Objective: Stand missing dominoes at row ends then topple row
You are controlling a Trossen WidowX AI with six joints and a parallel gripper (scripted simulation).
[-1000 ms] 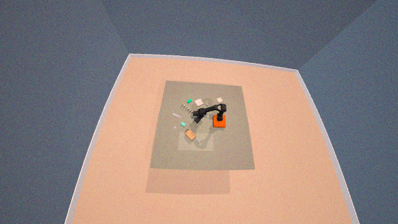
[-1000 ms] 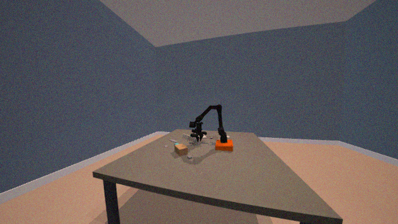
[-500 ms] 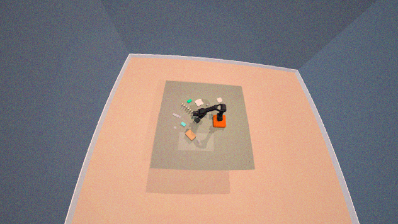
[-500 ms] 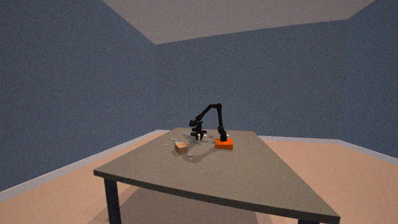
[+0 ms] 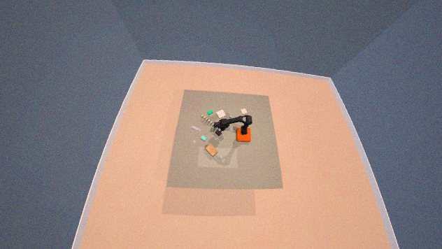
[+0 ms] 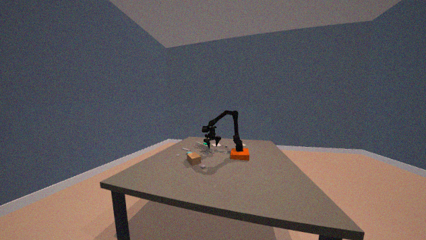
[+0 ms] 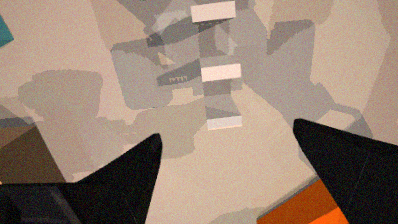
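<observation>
A row of pale standing dominoes (image 5: 208,120) (image 6: 201,145) runs diagonally on the table to the left of the arm. In the wrist view three white domino tops stand in line: a far one (image 7: 213,11), a middle one (image 7: 220,72) and the near end one (image 7: 224,122). My gripper (image 7: 227,132) (image 6: 212,147) is open wide and holds nothing. Its fingertips stand to the left and right of the near end domino, with a gap on each side. That domino is upright. The arm hides part of the row's near end in the top view.
An orange-brown box (image 5: 211,150) (image 6: 193,158) and a cyan block (image 5: 203,138) are near the row's front side. A green block (image 5: 210,112) and a pale square (image 5: 221,113) lie behind it. A pinkish strip (image 5: 196,128) lies left. The orange base (image 5: 243,135) (image 6: 239,154) is right.
</observation>
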